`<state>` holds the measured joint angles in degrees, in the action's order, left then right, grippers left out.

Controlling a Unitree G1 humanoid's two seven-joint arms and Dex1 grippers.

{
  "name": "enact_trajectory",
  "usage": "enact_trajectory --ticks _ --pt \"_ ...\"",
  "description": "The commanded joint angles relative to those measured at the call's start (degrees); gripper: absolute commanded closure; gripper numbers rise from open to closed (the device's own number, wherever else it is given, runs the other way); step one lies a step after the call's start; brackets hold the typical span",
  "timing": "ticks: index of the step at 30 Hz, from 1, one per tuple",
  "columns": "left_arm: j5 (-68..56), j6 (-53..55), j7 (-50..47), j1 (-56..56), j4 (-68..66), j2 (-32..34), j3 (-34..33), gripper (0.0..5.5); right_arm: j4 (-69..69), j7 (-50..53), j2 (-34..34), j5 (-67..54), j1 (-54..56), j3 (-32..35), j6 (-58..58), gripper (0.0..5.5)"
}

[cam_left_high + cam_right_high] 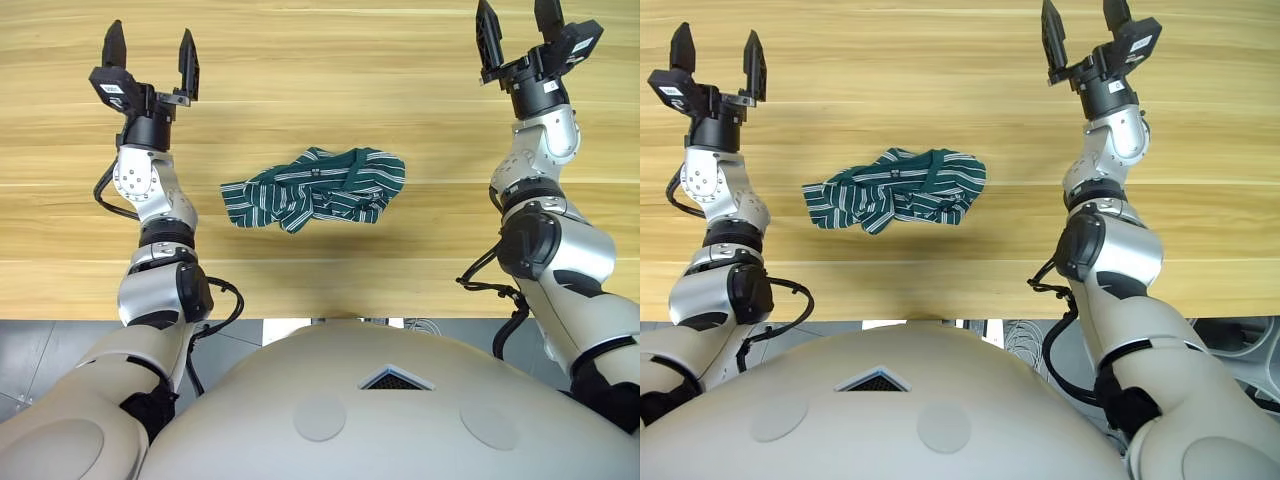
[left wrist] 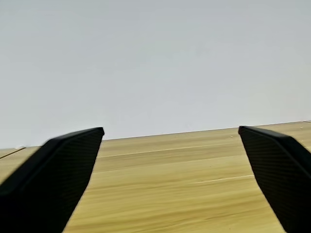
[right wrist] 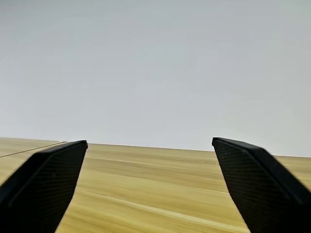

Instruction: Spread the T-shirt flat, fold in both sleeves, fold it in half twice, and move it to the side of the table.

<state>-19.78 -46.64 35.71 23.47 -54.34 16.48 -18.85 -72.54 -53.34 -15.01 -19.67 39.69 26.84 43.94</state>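
Observation:
A dark green T-shirt with white stripes (image 1: 315, 188) lies crumpled in a heap near the middle of the wooden table (image 1: 320, 60). My left gripper (image 1: 150, 48) is raised to the left of the T-shirt and farther back, open, with nothing between its fingers. On the right, my right gripper (image 1: 520, 22) is held up well beyond the shirt, also open and holding nothing. In the left wrist view two black fingertips (image 2: 53, 174) stand wide apart over bare wood, and in the right wrist view the fingertips (image 3: 43, 184) are spread the same way.
The table's front edge (image 1: 90, 318) runs just ahead of my body, with grey floor below it. Bare wood surrounds the T-shirt on all sides. A plain pale wall (image 2: 155, 63) rises behind the table's far edge.

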Motion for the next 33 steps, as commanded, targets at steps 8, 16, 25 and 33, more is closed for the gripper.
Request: enact_trajectory --ticks 8,16,25,33 --pt "1.3 -0.6 0.2 -1.3 0.1 1.0 0.3 0.49 -0.1 -0.9 -0.9 -0.4 -0.7 0.2 -0.3 0.73" --pt "-0.2 0.3 3.4 -2.4 0.4 1.6 0.3 0.49 -0.1 -5.7 -0.8 -0.5 -1.5 -0.4 -1.5 0.73" --pt "-2.6 3.8 8.4 -3.7 1.1 1.7 -0.2 0.49 0.2 -7.7 -0.7 -0.9 -1.5 -0.1 -1.9 0.73" --pt "-3.3 4.0 11.5 -4.7 2.0 1.5 -0.5 0.49 0.1 -8.0 -0.9 -0.8 -1.4 -0.1 -2.3 0.73"
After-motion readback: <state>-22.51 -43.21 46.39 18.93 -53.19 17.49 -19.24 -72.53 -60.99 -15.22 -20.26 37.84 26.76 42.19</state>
